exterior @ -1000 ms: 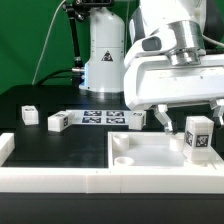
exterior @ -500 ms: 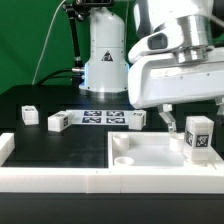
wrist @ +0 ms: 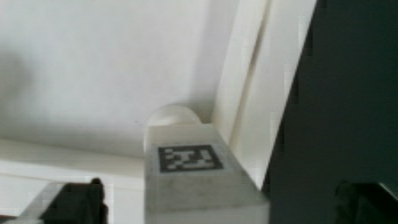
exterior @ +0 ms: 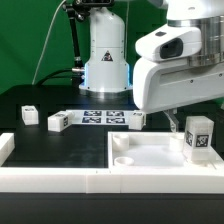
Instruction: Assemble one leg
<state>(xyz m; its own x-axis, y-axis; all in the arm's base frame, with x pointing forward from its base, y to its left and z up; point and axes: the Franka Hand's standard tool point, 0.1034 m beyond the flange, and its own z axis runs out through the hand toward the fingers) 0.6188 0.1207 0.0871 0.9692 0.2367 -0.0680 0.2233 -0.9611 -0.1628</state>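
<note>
The leg stands upright on the panel. Its long axis runs straight up from the panel's floor, with no lean that shows. It is a small white plastic block with squared edges, taller than it is wide. One broad face bears a black-and-white square tag that faces the exterior camera, and the tag sits around the middle of that face. In the wrist view the leg shows a long side, foreshortened, with the tag plain on it. It stands just beside the panel's raised rim, on the inner side. A small rounded shape on the panel's floor touches its far end, but what that shape is cannot be told.

The gripper hangs above the leg with its jaws set wide. The two dark fingertips show on either side of the leg, each with a clear gap, so they grip nothing.

A round corner hole lies well apart from the leg, at the panel's corner toward the exterior view's left. Beyond the panel's far rim, on the dark worktop, lie the marker board and three more small white blocks.
</note>
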